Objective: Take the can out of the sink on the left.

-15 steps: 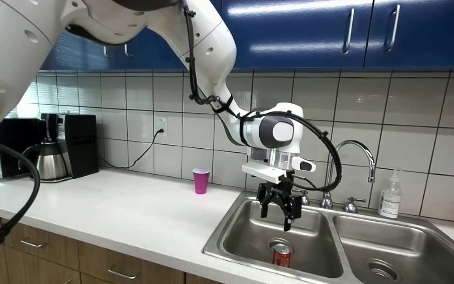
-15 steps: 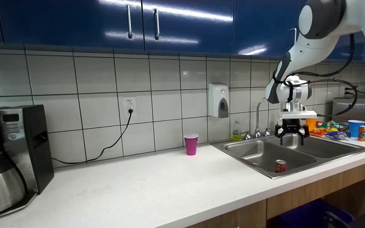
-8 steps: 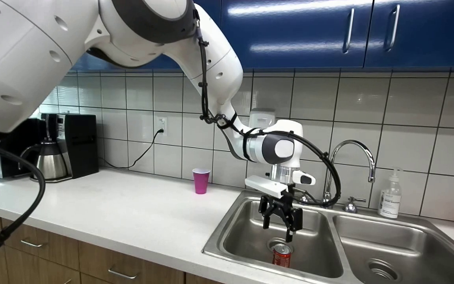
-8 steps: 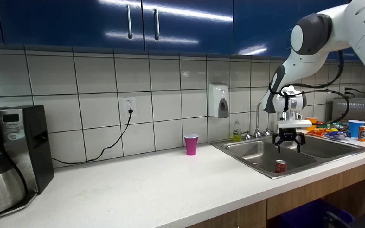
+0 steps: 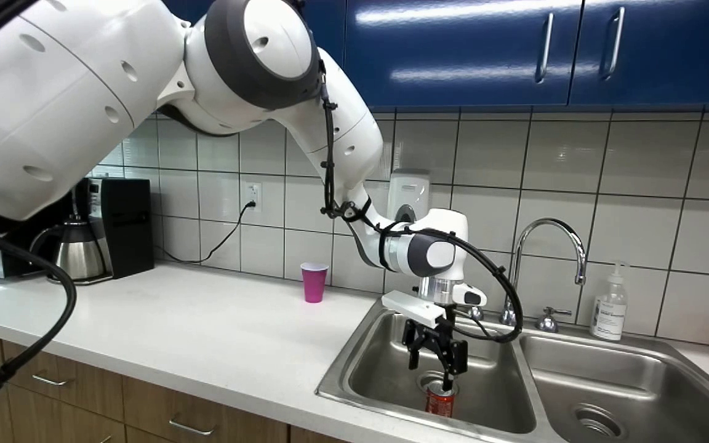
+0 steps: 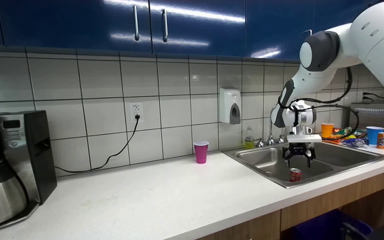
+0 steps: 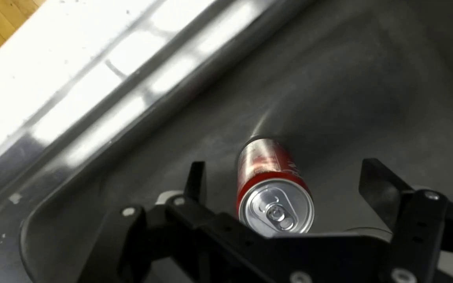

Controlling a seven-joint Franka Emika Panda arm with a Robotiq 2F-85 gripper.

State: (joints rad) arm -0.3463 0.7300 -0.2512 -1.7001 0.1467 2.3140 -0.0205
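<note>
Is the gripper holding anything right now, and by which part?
Nothing is held: the gripper is open, with gaps showing either side of the red drink can in the sink.

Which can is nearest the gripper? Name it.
The red can, in the sink below the open gripper; the orange can stands farther off on the counter.

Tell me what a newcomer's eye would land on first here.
Probably the big white robot arm, spanning the upper left of an exterior view, its open end effector hanging over the sink, where a red can stands. The can's red stands out against grey metal in all three views. Then perhaps the pink cup on the white counter, beneath glossy blue cabinets.
</note>
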